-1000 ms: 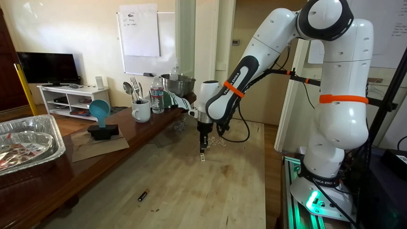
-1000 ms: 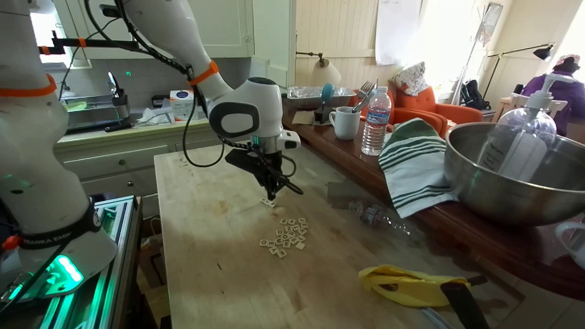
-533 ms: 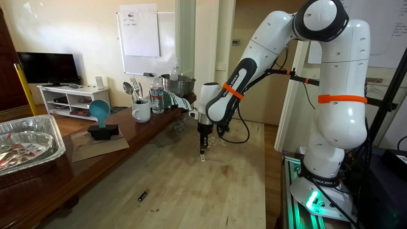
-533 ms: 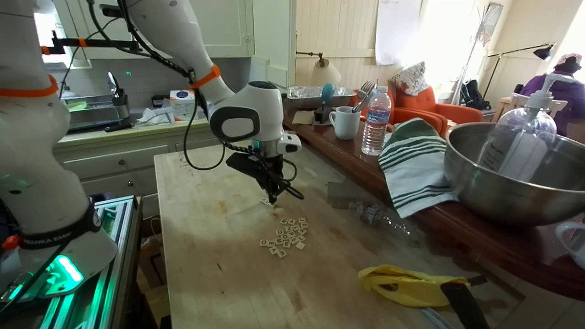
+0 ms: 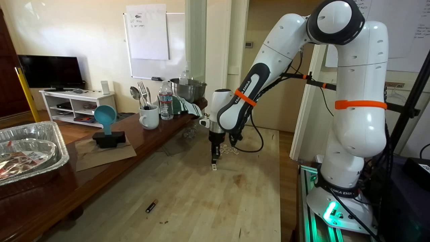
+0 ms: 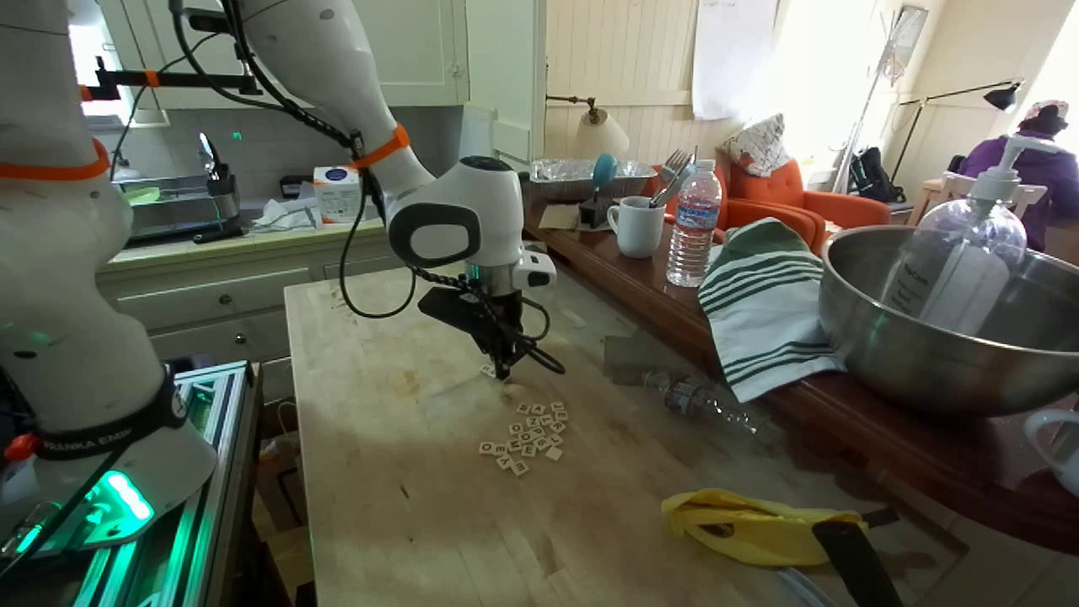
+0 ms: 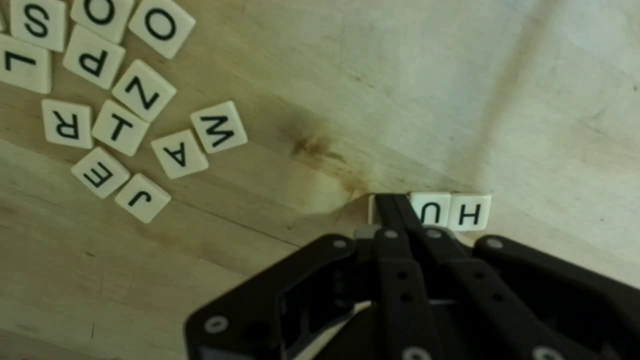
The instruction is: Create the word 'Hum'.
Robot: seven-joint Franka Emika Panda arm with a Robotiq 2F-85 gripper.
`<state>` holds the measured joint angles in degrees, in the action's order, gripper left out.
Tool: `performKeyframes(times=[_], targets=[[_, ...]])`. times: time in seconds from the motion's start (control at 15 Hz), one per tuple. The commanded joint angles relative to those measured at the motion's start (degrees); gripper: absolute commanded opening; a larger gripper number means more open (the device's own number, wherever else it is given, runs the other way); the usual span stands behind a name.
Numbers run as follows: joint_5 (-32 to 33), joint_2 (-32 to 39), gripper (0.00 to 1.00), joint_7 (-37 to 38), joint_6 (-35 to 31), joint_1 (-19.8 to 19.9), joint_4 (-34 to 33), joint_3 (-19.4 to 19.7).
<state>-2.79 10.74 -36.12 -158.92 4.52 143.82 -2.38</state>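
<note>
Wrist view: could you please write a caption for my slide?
Shut gripper mostly hiding one tile, in line with U tile and H tile.

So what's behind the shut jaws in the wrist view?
Apparently a third tile: only a pale edge shows; its face, and any letter, is covered. Next in the row, the U tile and H tile can be read.

From my remote seat I see a white ceramic mug [image 5: 149,118] of metal cutlery [image 5: 143,92] beside a clear plastic water bottle [image 6: 695,223], a green-and-white striped cloth [image 6: 763,312] draped over the brown wooden counter [image 5: 57,198], and a black-and-copper cylindrical battery [image 5: 151,206] lying on the pale wooden table [image 5: 201,205]
</note>
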Motion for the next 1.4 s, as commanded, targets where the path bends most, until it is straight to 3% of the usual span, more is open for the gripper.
performKeyframes(times=[0.0,0.2,0.67,1.07,1.33], targets=[[0.71,1.79,0.0,-0.5,-0.66,1.16,-0.5,-0.32],[3.31,0.54,0.0,1.52,0.78,1.19,0.84,1.42],[23.79,-2.3,0.0,13.23,3.52,0.22,3.73,9.39],[27.93,-7.98,0.0,14.78,0.58,1.36,6.82,10.82],[27.05,-8.49,0.0,12.63,-0.69,2.51,6.23,10.94]])
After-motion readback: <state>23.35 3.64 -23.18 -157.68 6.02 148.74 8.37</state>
